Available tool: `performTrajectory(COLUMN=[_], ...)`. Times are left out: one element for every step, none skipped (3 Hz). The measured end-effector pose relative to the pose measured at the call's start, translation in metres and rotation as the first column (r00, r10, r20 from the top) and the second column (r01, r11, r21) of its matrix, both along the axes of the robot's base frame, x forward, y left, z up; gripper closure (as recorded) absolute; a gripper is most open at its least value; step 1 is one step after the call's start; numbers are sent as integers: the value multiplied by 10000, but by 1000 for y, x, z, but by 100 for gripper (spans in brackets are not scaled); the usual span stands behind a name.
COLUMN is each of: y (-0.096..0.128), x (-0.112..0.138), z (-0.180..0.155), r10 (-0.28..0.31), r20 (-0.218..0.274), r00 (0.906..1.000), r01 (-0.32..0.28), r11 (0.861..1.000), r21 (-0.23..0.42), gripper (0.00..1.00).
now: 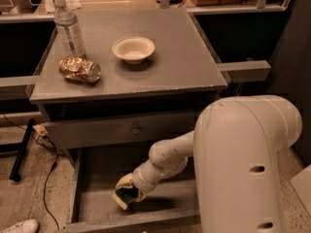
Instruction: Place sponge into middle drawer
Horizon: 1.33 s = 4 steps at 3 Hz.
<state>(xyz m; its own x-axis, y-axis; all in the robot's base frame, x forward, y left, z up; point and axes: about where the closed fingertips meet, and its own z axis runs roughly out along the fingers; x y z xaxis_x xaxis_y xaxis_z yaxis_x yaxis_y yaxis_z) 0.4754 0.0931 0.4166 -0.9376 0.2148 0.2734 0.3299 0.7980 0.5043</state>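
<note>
The middle drawer (92,205) is pulled out below the cabinet, a shallow grey box with low walls. My gripper (125,192) reaches down into it at the end of the white arm. It is shut on the sponge (124,196), dark green on pale yellow, held low over the drawer floor near the front middle. I cannot tell whether the sponge touches the floor.
On the cabinet top (184,57) stand a water bottle (69,29), a crushed shiny can (79,69) and a white bowl (133,49). The drawer front with a small knob (136,129) is shut above. A cable (48,178) and a white shoe (19,226) lie on the floor left.
</note>
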Motion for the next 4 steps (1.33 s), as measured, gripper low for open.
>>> performTrajectory(y=[0,-3,-3,-3], x=[-3,-6,-6,-6], z=[-8,-14,-14,-14], r10=[-162,-294,-294,-293], r20=[-139,-275,-276,-276], r00=[9998,9992,9992,9992], r01=[161,293,292,292], r11=[9998,9996,9996,9996], r21=[-84,-61,-61,-61], gripper=[100,100,100,81])
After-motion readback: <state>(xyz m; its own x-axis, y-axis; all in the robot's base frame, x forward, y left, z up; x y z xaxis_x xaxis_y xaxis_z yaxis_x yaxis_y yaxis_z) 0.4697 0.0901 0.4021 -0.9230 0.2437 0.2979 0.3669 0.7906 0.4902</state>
